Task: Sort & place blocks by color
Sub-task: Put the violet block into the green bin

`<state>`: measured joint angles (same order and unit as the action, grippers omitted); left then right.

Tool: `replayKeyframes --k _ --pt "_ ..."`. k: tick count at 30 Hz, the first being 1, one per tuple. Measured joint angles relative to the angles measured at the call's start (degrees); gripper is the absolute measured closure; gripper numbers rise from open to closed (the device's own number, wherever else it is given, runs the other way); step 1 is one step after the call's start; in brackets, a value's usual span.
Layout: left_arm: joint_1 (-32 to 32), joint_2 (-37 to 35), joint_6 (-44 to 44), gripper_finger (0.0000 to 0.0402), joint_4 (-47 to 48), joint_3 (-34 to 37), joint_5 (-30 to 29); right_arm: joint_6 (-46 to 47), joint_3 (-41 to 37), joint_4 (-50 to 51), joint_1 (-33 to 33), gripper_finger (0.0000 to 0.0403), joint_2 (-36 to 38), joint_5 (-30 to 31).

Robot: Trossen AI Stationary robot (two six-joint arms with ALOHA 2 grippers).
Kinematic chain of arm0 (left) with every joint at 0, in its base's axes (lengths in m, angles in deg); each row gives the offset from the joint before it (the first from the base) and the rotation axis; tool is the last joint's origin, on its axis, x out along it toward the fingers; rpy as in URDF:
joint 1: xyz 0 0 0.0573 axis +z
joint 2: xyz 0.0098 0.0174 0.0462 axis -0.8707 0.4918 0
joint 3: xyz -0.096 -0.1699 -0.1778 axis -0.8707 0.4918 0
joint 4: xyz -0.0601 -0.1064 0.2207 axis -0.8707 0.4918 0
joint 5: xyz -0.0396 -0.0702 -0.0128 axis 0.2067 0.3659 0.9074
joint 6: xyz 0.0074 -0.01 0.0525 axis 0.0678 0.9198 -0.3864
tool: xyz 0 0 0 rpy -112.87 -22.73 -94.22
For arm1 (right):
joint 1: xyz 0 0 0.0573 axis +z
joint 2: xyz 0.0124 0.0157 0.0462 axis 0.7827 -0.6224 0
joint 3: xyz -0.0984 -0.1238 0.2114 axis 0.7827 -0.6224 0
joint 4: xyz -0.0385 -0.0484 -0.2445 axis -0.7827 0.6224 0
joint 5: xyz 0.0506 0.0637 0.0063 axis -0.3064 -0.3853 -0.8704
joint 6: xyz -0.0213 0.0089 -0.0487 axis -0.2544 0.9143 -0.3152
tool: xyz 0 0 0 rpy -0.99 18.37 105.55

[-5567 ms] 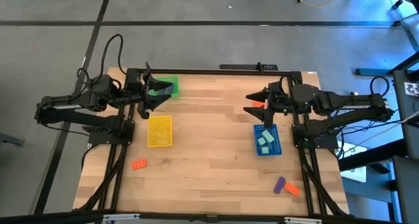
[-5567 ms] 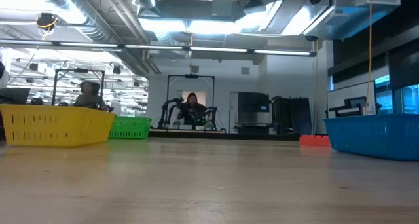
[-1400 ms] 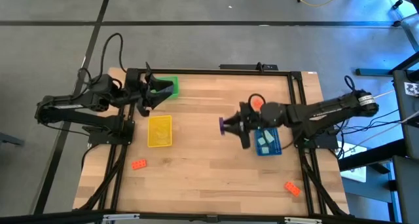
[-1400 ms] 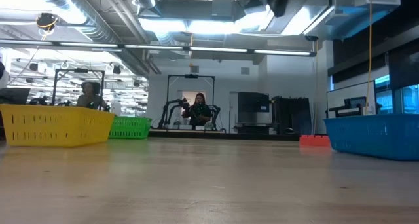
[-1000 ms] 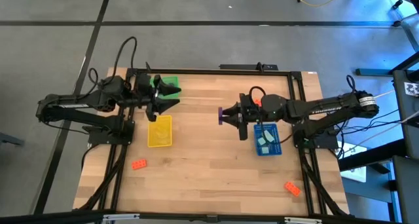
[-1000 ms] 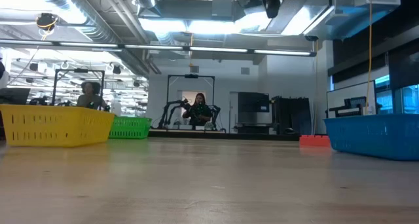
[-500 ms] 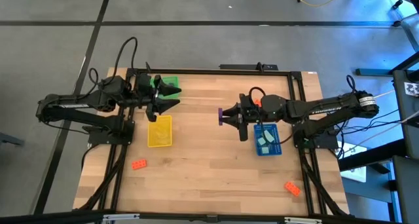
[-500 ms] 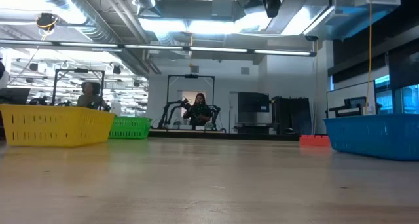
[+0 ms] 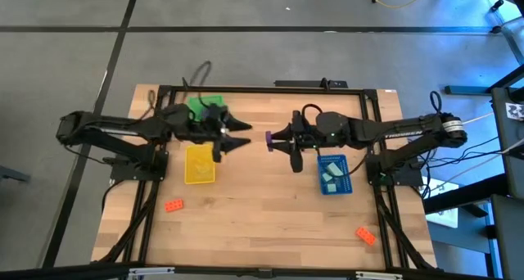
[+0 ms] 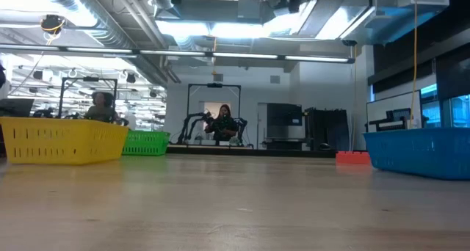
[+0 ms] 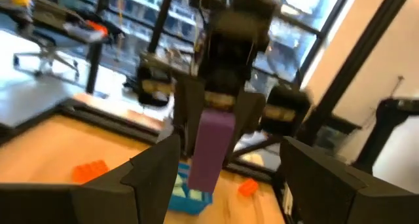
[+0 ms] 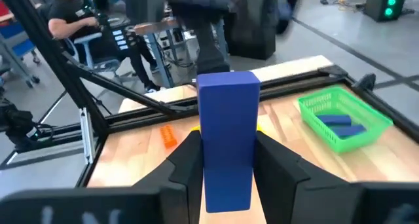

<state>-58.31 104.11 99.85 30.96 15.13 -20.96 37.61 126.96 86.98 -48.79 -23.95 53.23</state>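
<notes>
My right gripper [image 9: 277, 139] hangs over the table's middle, shut on a purple block [image 9: 268, 137]. In the right wrist view the same block [image 12: 228, 135] looks blue. My left gripper [image 9: 244, 139] faces it from the table's left. It is open, and in the left wrist view its fingers [image 11: 154, 175] frame the block [image 11: 213, 149] a short way ahead, apart from it. Orange blocks lie flat on the table near the front left [image 9: 173, 205] and front right [image 9: 365, 236]. My right gripper pinches the purple block's two long sides [image 12: 204, 152] between its two fingers. The fingers lie level and come from the table's right, across the block. The block's ends point up and down, and it is lifted clear of the table.
A green tray [image 9: 205, 106] holding blocks sits at the far left, with a yellow tray [image 9: 200, 164] in front of it. A blue tray [image 9: 334, 173] with teal blocks sits on the right. Another orange block [image 10: 353, 157] rests beside the blue tray.
My left gripper has reached out from the green tray toward the table's right and now faces the right gripper. My right gripper has picked up the purple block from near the table's front right and carried it toward the table's middle.
</notes>
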Motion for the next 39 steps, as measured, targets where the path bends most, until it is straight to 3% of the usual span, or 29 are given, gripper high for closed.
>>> replayKeyframes --k 9,14,25,32,39 --pt "-2.4 7.6 -0.6 0.0147 -7.4 0.0 -4.8 -3.0 3.7 0.9 -0.1 0.0299 -2.4 -1.6" --pt "-2.6 10.0 -1.9 0.0147 -10.9 0.0 -4.6 -2.8 3.7 1.0 -0.7 0.0299 -3.5 -3.1" --pt "-2.6 10.9 -5.6 0.0153 -14.2 -0.1 -6.1 -1.6 3.6 0.7 -0.7 0.0299 -4.0 -4.3" --pt "-2.6 10.9 -6.3 0.0208 -12.9 0.0 -6.1 -1.5 3.6 -0.3 -1.1 0.0299 -4.0 -4.3" --pt "-2.6 10.9 -7.2 0.0302 -12.8 0.0 -6.7 -1.0 3.6 -0.2 -1.1 0.0299 -4.0 -4.3"
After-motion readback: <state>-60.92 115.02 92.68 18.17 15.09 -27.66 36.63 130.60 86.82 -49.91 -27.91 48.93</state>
